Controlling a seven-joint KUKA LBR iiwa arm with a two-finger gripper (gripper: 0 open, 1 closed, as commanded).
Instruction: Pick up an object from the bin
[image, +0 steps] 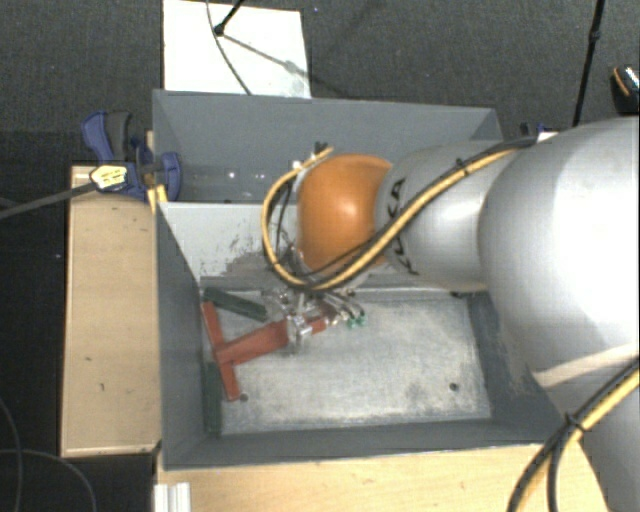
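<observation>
A red T-shaped clamp-like tool (240, 350) lies on the bin floor at the left, its long bar running along the left wall and a red arm pointing right. A dark green bar (235, 303) lies just behind it. My gripper (298, 328) is low over the right end of the red arm, under the orange cover. The metal fingertips stand at that end of the red piece, and the cover and cables hide how they sit on it.
The arm comes in from the right and covers the bin's back right part. A small green bit (355, 319) shows by the wrist. The grey floor to the front and right is bare metal with specks.
</observation>
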